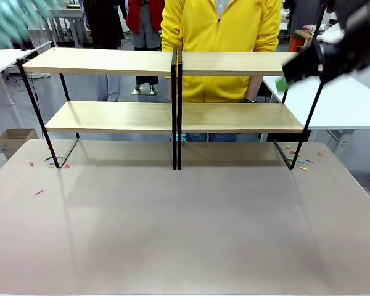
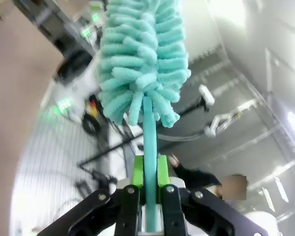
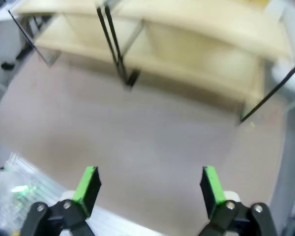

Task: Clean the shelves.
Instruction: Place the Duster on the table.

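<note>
The left end effector [image 2: 148, 189] is clamped on the handle of a teal fluffy duster [image 2: 142, 59], whose head shows blurred at the upper left of the front view. The right end effector [image 3: 150, 189] hangs with its fingers spread wide and nothing between them. The brown desk [image 1: 185, 228] carries small coloured scraps [image 1: 52, 161] near the frame feet. The shelves [image 1: 172, 89] stand along its far edge, and a person in a yellow top [image 1: 219, 37] stands behind them.

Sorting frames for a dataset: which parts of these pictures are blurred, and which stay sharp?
Front view: two-tier light wooden shelves sharp, black right gripper smeared at top right. Left wrist view: fluffy teal duster crisp, background streaked. Right wrist view: gripper fingers sharp, shelves and desk soft.
</note>
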Available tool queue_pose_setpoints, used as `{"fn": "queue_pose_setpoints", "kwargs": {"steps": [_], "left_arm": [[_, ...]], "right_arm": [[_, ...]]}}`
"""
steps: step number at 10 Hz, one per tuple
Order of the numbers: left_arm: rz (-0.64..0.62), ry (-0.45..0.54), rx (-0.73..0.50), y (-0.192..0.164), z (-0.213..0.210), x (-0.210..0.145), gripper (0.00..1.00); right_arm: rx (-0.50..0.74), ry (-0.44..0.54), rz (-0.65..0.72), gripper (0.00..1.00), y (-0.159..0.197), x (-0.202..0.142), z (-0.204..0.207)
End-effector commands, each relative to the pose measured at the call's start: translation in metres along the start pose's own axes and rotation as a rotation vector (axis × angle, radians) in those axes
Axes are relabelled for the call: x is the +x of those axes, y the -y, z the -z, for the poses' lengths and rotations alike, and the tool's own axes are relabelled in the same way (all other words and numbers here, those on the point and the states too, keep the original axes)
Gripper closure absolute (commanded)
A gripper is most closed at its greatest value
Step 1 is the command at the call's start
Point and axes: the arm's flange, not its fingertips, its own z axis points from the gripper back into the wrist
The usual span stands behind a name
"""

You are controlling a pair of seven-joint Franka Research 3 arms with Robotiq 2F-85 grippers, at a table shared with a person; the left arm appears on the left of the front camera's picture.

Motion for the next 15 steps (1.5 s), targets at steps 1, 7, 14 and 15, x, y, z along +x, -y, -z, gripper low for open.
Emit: {"fn": "queue_pose_setpoints", "kwargs": {"steps": [1, 7, 14, 15], "left_arm": [[-0.131, -0.162, -0.033, -0.037, -0.015, -0.012, 0.88], [-0.382, -0.425, 0.223, -0.189, 0.022, -0.06, 0.88], [-0.149, -0.455, 0.453, -0.242, 0.001, -0.046, 0.88], [-0.108, -0.457, 0.46, -0.248, -0.001, -0.044, 0.88]], "right_arm": [[0.366, -0.348, 0.305, 0.0, 0.095, -0.028, 0.03], [0.819, -0.421, 0.816, 0.0, 0.238, -0.148, 0.113], [0.904, -0.677, 0.697, 0.0, 0.236, -0.134, 0.134], [0.93, -0.803, 0.759, 0.0, 0.227, -0.136, 0.157]]}}
